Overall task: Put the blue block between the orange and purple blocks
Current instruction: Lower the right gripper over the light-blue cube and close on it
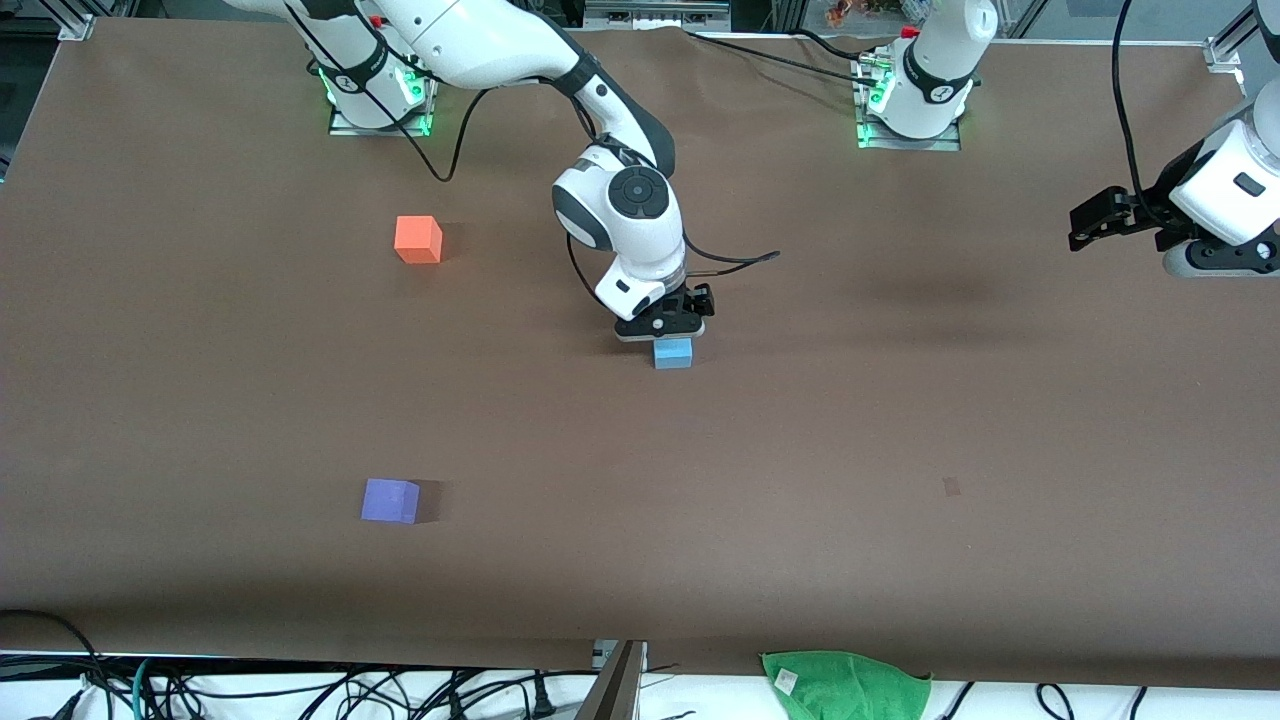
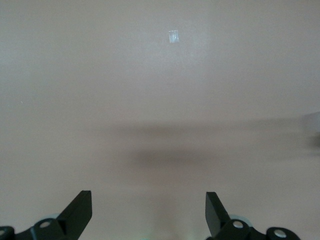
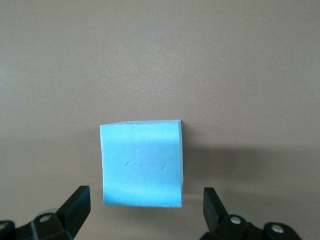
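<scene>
We find the blue block (image 1: pixel 673 353) on the table (image 1: pixel 900 420) mid-table, directly under the right gripper (image 1: pixel 668 322), whose fingers stand spread, gripping nothing. The orange block (image 1: pixel 418 240) and purple block (image 1: pixel 390 500) sit well apart toward the right arm's end. The left gripper (image 1: pixel 1085 225) waits aloft, fingers spread.

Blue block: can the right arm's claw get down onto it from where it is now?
Probably yes: the right claw hangs open directly over the blue block, which stands alone on bare table with nothing crowding either side.
</scene>
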Robot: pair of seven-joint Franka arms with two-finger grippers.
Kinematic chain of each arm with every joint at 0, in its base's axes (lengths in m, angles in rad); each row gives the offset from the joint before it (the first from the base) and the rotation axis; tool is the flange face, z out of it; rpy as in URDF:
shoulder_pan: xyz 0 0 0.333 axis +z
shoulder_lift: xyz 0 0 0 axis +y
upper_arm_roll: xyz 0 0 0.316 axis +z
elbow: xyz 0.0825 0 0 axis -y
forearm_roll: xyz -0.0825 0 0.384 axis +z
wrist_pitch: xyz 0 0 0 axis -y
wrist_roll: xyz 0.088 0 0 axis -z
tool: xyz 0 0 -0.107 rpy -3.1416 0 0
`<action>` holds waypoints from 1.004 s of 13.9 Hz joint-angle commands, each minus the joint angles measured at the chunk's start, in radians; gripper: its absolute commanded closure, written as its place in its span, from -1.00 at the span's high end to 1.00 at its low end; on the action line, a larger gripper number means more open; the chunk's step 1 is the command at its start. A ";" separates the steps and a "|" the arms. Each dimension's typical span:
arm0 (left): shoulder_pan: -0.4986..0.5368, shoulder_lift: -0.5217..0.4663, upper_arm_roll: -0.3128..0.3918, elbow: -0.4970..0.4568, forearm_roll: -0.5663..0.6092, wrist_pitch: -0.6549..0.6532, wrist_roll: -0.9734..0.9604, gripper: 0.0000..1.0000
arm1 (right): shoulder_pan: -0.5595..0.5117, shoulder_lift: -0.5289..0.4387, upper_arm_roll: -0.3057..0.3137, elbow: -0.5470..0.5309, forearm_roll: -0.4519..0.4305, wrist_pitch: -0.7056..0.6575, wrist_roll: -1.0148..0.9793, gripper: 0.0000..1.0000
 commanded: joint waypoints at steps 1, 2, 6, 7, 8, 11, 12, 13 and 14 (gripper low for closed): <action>0.003 0.008 0.000 0.026 -0.005 -0.029 0.002 1.00 | 0.011 0.018 -0.009 0.004 -0.023 0.048 0.024 1.00; 0.003 0.008 0.000 0.026 -0.005 -0.030 0.002 1.00 | 0.011 0.025 -0.009 0.004 -0.031 0.057 0.024 1.00; 0.003 0.008 0.000 0.026 -0.005 -0.030 0.002 1.00 | 0.011 0.031 -0.009 0.002 -0.043 0.068 0.024 1.00; 0.003 0.008 -0.002 0.026 -0.005 -0.030 0.002 1.00 | 0.009 0.031 -0.011 0.002 -0.045 0.068 0.024 0.92; 0.003 0.008 0.000 0.026 -0.005 -0.030 0.002 1.00 | 0.009 0.031 -0.011 0.002 -0.051 0.066 0.022 0.50; 0.003 0.008 0.000 0.026 -0.005 -0.031 0.002 1.00 | 0.009 0.031 -0.011 0.002 -0.054 0.066 0.024 -0.19; 0.003 0.008 0.000 0.026 -0.004 -0.031 0.002 1.00 | 0.009 0.031 -0.011 0.002 -0.053 0.066 0.024 -0.26; 0.003 0.008 0.000 0.026 -0.005 -0.031 0.002 1.00 | 0.008 0.028 -0.011 0.004 -0.052 0.066 0.024 -0.31; 0.003 0.008 -0.002 0.026 -0.004 -0.031 0.002 1.00 | 0.003 0.022 -0.011 0.007 -0.052 0.065 0.016 -0.31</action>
